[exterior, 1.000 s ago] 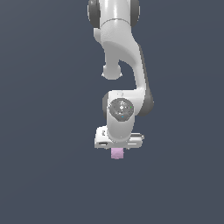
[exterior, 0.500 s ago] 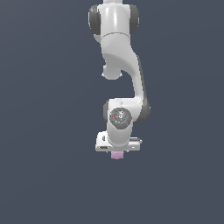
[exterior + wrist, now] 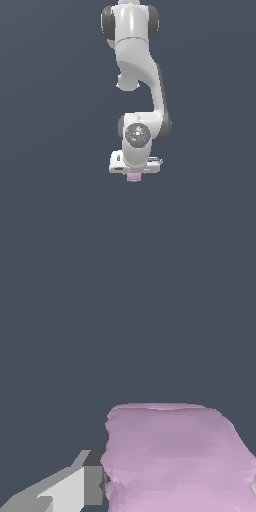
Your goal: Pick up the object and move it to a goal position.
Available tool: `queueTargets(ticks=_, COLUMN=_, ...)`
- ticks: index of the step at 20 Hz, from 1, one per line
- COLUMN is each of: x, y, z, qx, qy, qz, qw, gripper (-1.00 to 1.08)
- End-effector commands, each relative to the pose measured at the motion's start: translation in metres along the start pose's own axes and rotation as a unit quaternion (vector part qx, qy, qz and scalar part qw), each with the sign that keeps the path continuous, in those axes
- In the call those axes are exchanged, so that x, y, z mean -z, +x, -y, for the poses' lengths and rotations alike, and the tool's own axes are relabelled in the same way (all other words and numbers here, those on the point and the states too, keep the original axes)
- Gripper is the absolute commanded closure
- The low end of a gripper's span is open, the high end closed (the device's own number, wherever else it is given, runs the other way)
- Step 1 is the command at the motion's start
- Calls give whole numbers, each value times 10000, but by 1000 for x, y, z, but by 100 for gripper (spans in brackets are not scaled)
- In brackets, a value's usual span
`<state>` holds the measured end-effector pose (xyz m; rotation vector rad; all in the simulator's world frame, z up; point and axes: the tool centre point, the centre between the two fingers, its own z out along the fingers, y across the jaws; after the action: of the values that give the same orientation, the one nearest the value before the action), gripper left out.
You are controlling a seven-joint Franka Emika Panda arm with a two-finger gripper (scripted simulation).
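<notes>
Arm: we see the white Panda arm (image 3: pixel 135 75) hanging down the middle of the exterior view, its base joints at the top edge and its wrist just below centre.
Gripper: our white gripper (image 3: pixel 134 172) sits a little below the centre of the exterior frame, its body a wide pale bar pointing down.
Claw state: we read it as set wide with the cube between the fingers; in the wrist view one grey-white finger (image 3: pixel 75 488) presses against the cube's side, and the other finger barely shows at the frame's right edge.
Cube: the pale pink cube (image 3: pixel 133 177) pokes out just under the gripper bar, below centre of the exterior frame; in the wrist view it (image 3: pixel 175 456) fills the lower right.
Surroundings: we see only a flat dark slate-blue backdrop (image 3: pixel 50 150) around everything, with no visible surface edge.
</notes>
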<state>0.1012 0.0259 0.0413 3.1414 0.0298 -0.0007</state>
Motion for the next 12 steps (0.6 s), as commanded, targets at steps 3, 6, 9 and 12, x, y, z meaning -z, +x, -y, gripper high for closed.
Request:
queueTargets(ticks=3, x=0, y=0, z=0, qx=0, qy=0, qz=-2, qw=10000, gripper=108)
queueTargets(ticks=6, x=0, y=-1, z=0, qx=0, qy=0, qz=-2, qw=10000, gripper=108)
queueTargets(ticks=9, x=0, y=-4, z=-1, qx=0, qy=0, qz=-2, qw=10000, gripper=108)
queueTargets(ticks=12, x=1, y=-9, z=-2, qx=0, qy=0, qz=-2, qw=10000, gripper=108)
